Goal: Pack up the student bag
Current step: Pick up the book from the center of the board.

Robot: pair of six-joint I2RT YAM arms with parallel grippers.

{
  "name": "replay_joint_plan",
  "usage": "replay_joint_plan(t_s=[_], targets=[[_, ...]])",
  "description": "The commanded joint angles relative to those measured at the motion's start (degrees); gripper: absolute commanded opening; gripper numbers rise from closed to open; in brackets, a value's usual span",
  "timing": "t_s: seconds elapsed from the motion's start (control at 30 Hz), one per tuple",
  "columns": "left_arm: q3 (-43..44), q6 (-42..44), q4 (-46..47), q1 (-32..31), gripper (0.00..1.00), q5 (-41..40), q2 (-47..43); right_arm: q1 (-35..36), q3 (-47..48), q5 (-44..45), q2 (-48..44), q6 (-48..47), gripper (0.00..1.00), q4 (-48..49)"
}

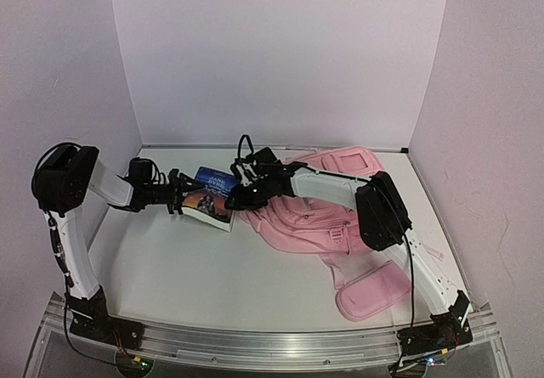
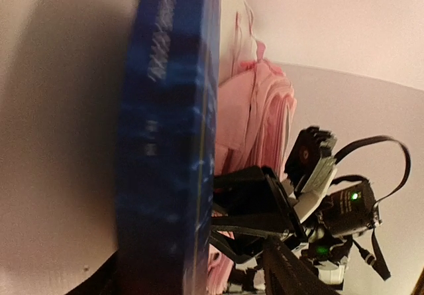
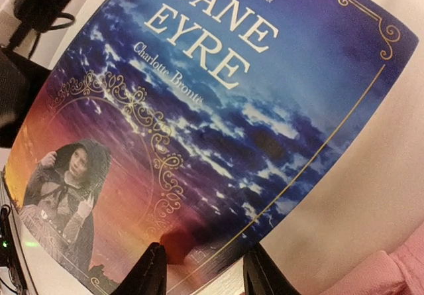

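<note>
I see the student bag (image 1: 316, 218) slumped centre-right in the overhead frame, its inside hidden from me, Jane Eyre book (image 1: 209, 194) outside it at centre-left, left gripper (image 1: 176, 194) and right gripper (image 1: 241, 193) at the book's ends, whether either clamps I cannot tell

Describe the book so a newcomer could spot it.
Start at the big pink backpack on the right half of the white table. Just off its left edge, between the left gripper and the right gripper, is the book. It is the only blue thing there, its cloudy-sky cover titled Jane Eyre.
</note>
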Motion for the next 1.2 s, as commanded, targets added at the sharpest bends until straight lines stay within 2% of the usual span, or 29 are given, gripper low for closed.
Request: replay_joint_plan(t_s=[0.0, 0.07, 0.17, 0.33, 0.43, 0.5, 0.63, 0.8, 1.0, 1.17], targets=[[3.83, -4.33, 7.93, -6.62, 0.68, 13.0, 2.87, 3.49, -2.89, -5.49, 2.67, -1.89, 0.37, -0.69], [5.45, -2.6, 5.1, -7.41, 0.68, 14.05, 3.03, 3.47, -2.67, -5.39, 2.74, -2.08, 0.37, -0.72], [5.5, -1.08, 3.68, -7.61, 0.57, 13.66, 2.23, 3.47, -2.59, -5.22, 2.68, -2.34, 0.37, -0.74], [4.47, 2.74, -1.76, -7.42, 0.29, 8.63, -1.89, 3.48, -2.07, -5.46, 0.42, -3.37, 0.41, -0.82], [4.57, 7.04, -9.48, -7.19, 0.09, 3.7, -5.54, 3.52, -0.68, -4.39, -2.61, -4.32, 0.5, -0.9], [4.78, 8.58, -13.58, -7.0, 0.02, 1.11, -8.18, 3.49, -0.29, -2.35, -5.65, -5.88, 0.58, -0.93], [4.93, 9.76, -18.96, -6.04, 0.0, -4.15, -12.46, 3.48, -3.47, 5.54, -12.77, -9.29, 0.71, -1.45], [6.33, 11.28, -24.47, -5.98, 0.0, -9.1, -16.59, 3.49, -11.89, 19.36, -20.75, -15.09, 0.78, -4.61], [7.9, 12.4, -27.5, -5.87, 0.0, -12.41, -19.02, 3.41, -18.9, 29.29, -23.91, -18.91, 0.77, -6.75], [7.88, 12.53, -27.82, -5.95, 0.0, -12.53, -19.37, 3.31, -19.07, 37.72, -22.34, -22.38, 0.74, -6.64]])
